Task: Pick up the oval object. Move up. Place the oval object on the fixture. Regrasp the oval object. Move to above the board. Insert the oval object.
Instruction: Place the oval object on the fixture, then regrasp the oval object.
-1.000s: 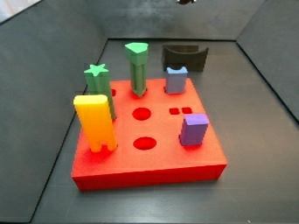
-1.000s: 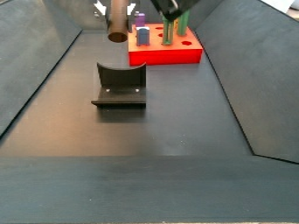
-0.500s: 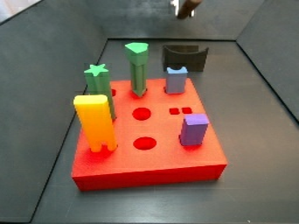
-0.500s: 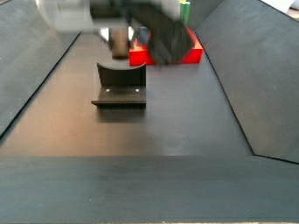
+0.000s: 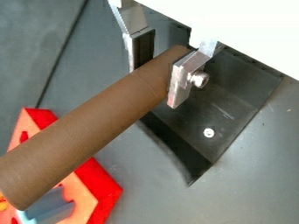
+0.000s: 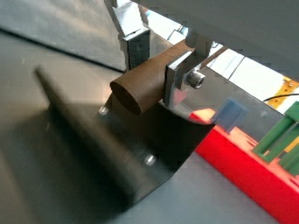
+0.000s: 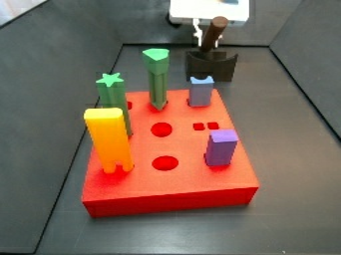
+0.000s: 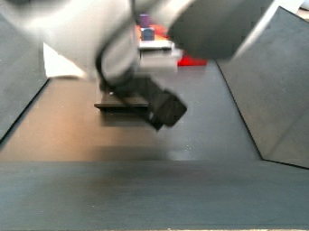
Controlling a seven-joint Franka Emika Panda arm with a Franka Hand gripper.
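Oval object (image 5: pixel 100 122) sits clamped in the hand (image 5: pixel 163 59), closed around it; we see the fixture (image 7: pixel 212 66) just below.

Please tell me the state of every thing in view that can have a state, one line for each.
claw: shut on the brown oval peg, above the fixture.
brown oval peg: held, tilted.
fixture: standing on the floor, nothing resting on it yet.
red board: two round holes open; five pegs standing in it.

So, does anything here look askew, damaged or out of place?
Nothing stands out. The claw holds the brown oval object just above the fixture; on the red board every piece stands upright in its hole.
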